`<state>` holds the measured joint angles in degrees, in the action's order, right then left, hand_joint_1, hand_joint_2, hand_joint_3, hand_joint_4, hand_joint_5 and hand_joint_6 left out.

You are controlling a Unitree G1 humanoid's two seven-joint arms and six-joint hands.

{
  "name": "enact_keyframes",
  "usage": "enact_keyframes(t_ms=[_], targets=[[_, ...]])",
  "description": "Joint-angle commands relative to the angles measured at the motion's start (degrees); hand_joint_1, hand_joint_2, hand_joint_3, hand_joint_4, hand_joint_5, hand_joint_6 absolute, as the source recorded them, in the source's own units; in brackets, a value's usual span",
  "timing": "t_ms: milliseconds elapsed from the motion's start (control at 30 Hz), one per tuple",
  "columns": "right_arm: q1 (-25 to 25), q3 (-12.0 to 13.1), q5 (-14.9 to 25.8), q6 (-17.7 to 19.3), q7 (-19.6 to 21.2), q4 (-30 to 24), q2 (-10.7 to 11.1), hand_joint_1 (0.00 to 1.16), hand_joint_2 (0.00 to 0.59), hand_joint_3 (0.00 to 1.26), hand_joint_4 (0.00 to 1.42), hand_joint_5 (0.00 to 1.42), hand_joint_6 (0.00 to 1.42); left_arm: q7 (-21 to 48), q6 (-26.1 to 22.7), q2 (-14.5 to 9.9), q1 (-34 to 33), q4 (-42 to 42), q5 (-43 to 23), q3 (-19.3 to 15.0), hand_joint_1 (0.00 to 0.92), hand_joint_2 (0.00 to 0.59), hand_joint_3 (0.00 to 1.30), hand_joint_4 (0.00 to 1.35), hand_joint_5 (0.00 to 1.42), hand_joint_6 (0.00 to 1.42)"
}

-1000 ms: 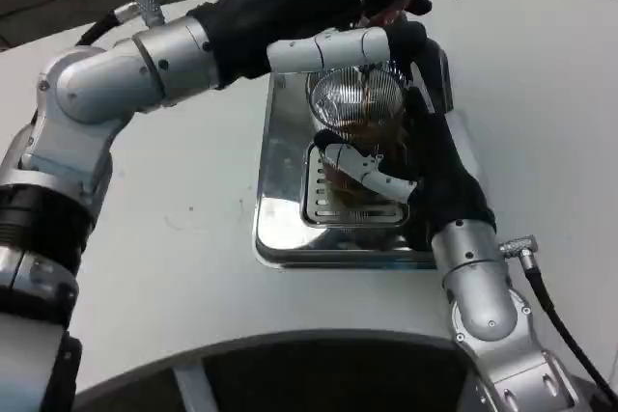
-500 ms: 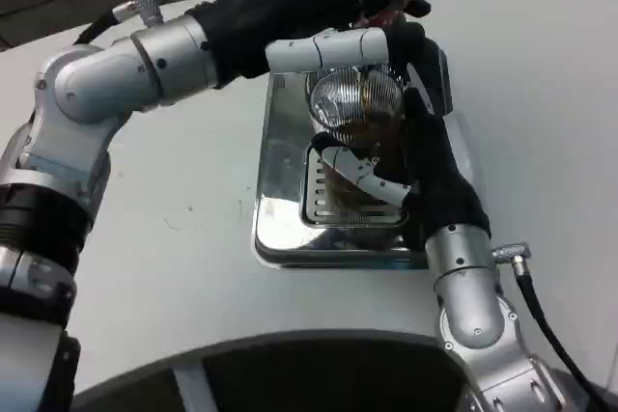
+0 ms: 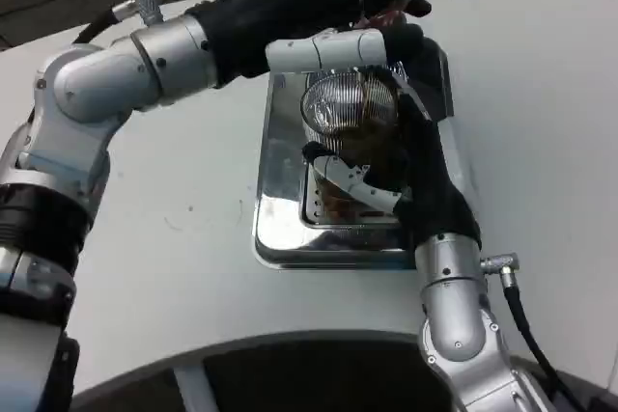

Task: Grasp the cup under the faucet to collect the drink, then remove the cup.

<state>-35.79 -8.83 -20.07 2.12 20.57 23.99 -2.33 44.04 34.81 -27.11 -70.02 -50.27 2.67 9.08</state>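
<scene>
cup (image 3: 350, 127) on the steel drip tray (image 3: 280, 229), under the faucet | right robot hand (image 3: 410, 180) is closing its fingers round the cup's right side | left robot hand (image 3: 338, 12) up on the dispenser top, you can't tell its grip | tray on white tabletop (image 3: 193, 258)

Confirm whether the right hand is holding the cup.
Not yet, the right hand is still closing its fingers around the cup on the steel tray.

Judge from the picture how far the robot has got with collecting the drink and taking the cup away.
In hand: the right hand is closing on the cup over the metal tray, and brown drink shows inside. The left hand reaches to the dispenser top, seemingly working the faucet. Left: lifting the cup clear of the tray.
</scene>
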Motion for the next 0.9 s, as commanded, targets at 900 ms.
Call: enact_keyframes(t_ms=[900], targets=[[2.72, -4.29, -5.24, -1.49, 15.83, 2.27, -6.21, 0.98, 0.226, 0.45, 0.65, 0.86, 0.82, -0.42, -0.75, 0.68, 7.73, 12.23, -9.52, -10.21, 0.0, 0.06, 0.02, 0.04, 0.21, 0.15]])
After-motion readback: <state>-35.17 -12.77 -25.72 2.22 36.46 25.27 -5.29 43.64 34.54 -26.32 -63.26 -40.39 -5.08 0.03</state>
